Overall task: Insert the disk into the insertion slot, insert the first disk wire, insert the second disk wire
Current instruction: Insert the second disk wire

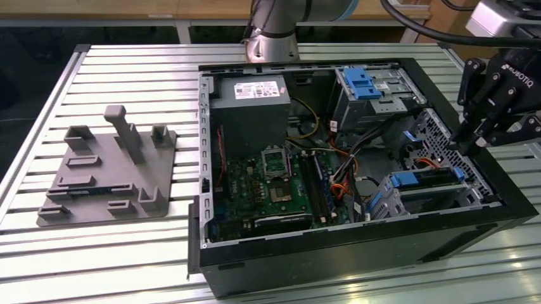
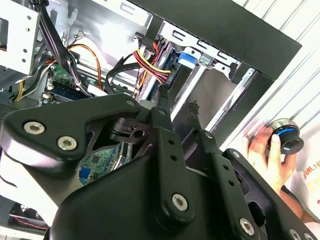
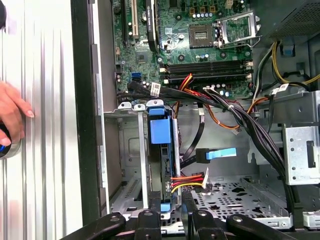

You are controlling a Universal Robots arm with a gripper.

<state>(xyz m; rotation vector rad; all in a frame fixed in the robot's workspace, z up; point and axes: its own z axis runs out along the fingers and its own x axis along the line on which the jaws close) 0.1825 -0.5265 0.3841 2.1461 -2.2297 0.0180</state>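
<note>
— What does it all stand on?

— A ribbed aluminium worktop (image 1: 127, 253) made of long silver slats. An open black computer tower case (image 1: 355, 253) lies on its side on it. A grey plastic fixture plate with upright pegs (image 1: 110, 171) sits well apart from the case, toward the exterior view's left. A person's hand (image 2: 267, 155) lies just beside the case wall, curled around a round black and blue knob (image 2: 286, 139).

— And the drive?

— The silver hard disk in its bright blue plastic carrier (image 3: 161, 131) stands edge-on inside the low silver sheet-metal drive bay (image 3: 129, 150), near the case's corner. A bundle of red, yellow and black wires (image 3: 186, 182) reaches its side, but I cannot tell whether the plug is seated. A flat blue connector (image 3: 220, 154) hangs free nearby.

— The arm?

— It reaches down from above. The black end effector (image 1: 467, 149) hovers over the bay, its fingers (image 2: 162, 95) slightly spread and gripping nothing.
</note>
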